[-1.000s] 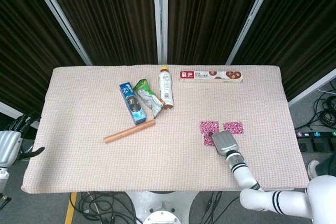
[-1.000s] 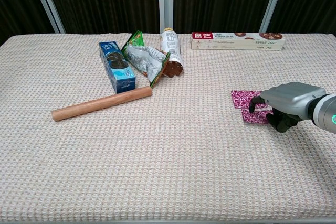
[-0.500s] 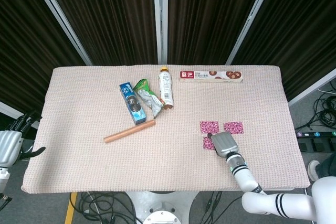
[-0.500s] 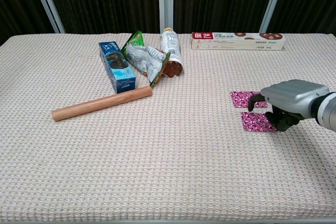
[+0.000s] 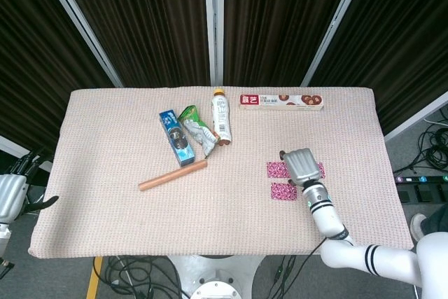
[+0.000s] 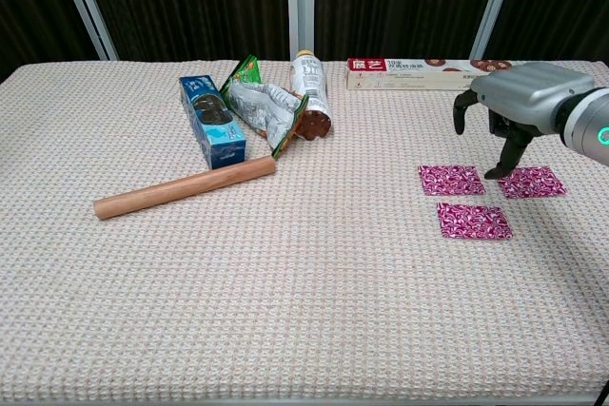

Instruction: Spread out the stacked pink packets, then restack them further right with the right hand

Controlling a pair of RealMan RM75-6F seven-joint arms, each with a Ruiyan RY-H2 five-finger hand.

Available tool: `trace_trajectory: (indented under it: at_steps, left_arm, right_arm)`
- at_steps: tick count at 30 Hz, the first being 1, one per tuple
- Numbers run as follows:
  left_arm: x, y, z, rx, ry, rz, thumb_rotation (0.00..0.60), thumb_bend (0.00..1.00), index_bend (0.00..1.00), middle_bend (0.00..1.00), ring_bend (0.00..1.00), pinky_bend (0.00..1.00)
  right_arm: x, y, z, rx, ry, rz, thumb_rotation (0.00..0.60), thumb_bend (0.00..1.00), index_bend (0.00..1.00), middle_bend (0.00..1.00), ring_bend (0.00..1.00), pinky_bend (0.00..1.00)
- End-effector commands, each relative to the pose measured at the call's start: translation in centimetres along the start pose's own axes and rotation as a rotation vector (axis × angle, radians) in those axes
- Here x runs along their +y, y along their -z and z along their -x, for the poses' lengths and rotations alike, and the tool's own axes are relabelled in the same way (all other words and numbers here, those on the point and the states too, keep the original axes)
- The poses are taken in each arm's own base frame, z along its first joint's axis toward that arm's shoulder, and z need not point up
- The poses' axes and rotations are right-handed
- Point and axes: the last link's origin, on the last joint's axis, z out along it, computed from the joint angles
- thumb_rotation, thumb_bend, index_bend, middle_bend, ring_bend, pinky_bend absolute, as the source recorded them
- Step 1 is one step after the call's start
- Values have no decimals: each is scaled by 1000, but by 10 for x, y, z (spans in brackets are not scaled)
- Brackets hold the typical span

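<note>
— Head view first: what was the right hand [image 5: 302, 166] doing?

— It hung over the pink packets [image 5: 283, 191], palm down, its back to the camera. It covered part of the upper two; the lower packet lay clear just in front of it on the table mat [image 5: 105, 208]. From above I could not tell how far apart the fingers were. The forearm ran back toward the near right corner.

— And the left hand [image 5: 12, 194]?

— Off the left edge of the table, raised, fingers apart, nothing in it.

— Any writing?

— A long red and white biscuit box [image 5: 281, 101] lay along the far edge with print too small to read. A blue box [image 5: 176, 137], a green wrapper [image 5: 197, 128], a bottle [image 5: 221, 117] and a wooden rolling pin [image 5: 172, 175] lay left of centre.

— Chest view?

— The right hand [image 6: 509, 106] was raised above the mat, fingers [image 6: 503, 154] pointing down and spread, holding nothing. One fingertip was at the inner corner of the right packet [image 6: 531, 182]; I could not tell whether it touched. The three packets were laid out singly: left packet [image 6: 451, 179] and right one side by side, third packet [image 6: 473, 220] just in front of them, none overlapping. The biscuit box showed a red end panel with white characters I could not make out.
</note>
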Motion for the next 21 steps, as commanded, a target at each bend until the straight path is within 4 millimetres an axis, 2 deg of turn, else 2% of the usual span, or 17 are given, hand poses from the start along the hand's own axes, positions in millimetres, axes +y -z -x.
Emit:
trace_trajectory:
  at_steps: [1, 6, 21]
  left_arm:
    - [-1, 0, 1, -3, -2, -2, 600, 16, 244, 183, 170, 300]
    - [-1, 0, 1, -7, -6, -2, 600, 16, 244, 183, 169, 300]
    - [-7, 0, 1, -5, -9, -11, 600, 16, 244, 183, 170, 299]
  right_arm:
    - [-1, -12, -2, -2, 29, -2, 553, 0, 354, 1000, 1000, 957]
    - [-4, -21, 5, -30, 31, 8, 543, 0, 382, 1000, 1000, 958]
    - [-16, -35, 25, -86, -44, 55, 567, 0, 389, 1000, 1000, 957]
